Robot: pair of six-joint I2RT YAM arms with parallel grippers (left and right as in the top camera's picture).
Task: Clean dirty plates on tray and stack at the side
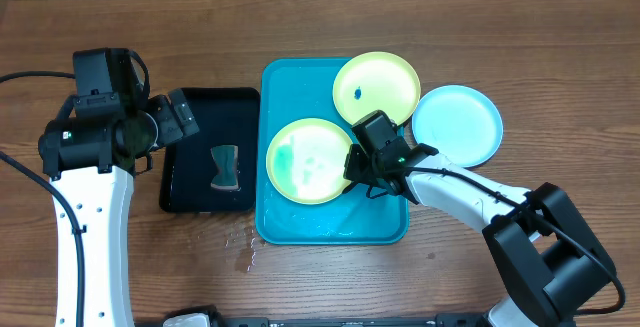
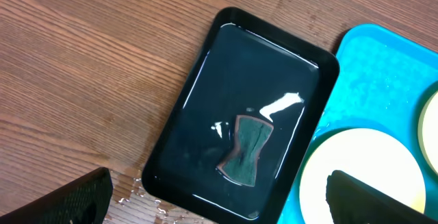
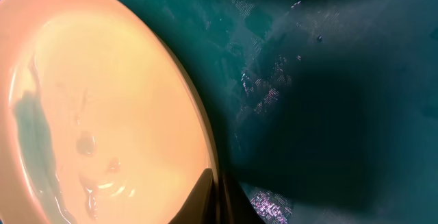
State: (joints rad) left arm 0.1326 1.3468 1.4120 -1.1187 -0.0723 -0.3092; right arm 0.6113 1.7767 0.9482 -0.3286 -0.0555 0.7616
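Note:
The turquoise tray [image 1: 285, 217] holds two pale yellow-green plates. The near plate [image 1: 305, 162] is wet, with a greenish smear on its left side. The far plate [image 1: 376, 87] has a small blue speck and overlaps the tray's back right rim. A light cyan plate [image 1: 458, 124] lies on the table to the right of the tray. My right gripper [image 1: 352, 170] is shut on the near plate's right rim; the right wrist view shows the plate [image 3: 96, 107] with the fingers [image 3: 217, 196] pinching its edge. My left gripper [image 1: 175, 117] is open and empty above the black tray.
A black tray [image 1: 185, 182] left of the turquoise tray holds water and a dark green sponge [image 1: 226, 167]; the left wrist view shows the sponge [image 2: 246, 148] too. Water drops [image 1: 240, 242] lie on the wooden table in front of the trays.

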